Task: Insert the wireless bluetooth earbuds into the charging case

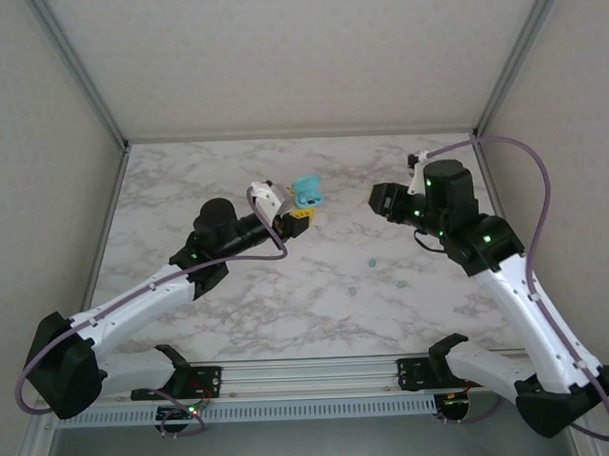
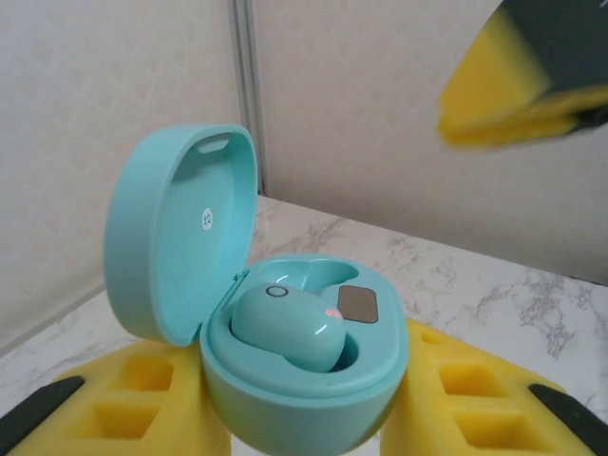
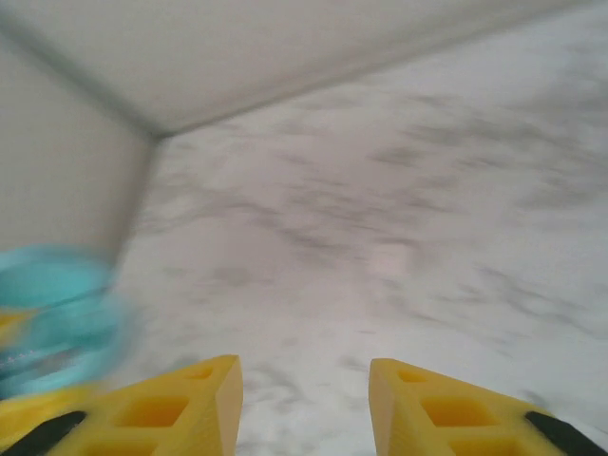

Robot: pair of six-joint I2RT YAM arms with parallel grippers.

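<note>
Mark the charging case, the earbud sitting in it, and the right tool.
charging case [image 2: 304, 399]: left wrist view, front of its lower shell.
earbud [image 2: 285, 328]: left wrist view, its rounded top.
right tool [image 3: 304, 375]: right wrist view, midway between its yellow fingertips.

The right gripper [image 3: 304, 394] sits lowest in view, its two yellow fingers [image 3: 176, 408] standing apart with nothing but bare marble between them. Beyond the gripper the white, grey-veined table [image 3: 399, 209] stretches away, all of it blurred, to meet pale walls [image 3: 57, 171] that form a corner up and to the gripper's left. Just left of the gripper, at the edge of view, is a smeared turquoise charging case [image 3: 57, 313], too blurred to show whether its lid is up.
</note>
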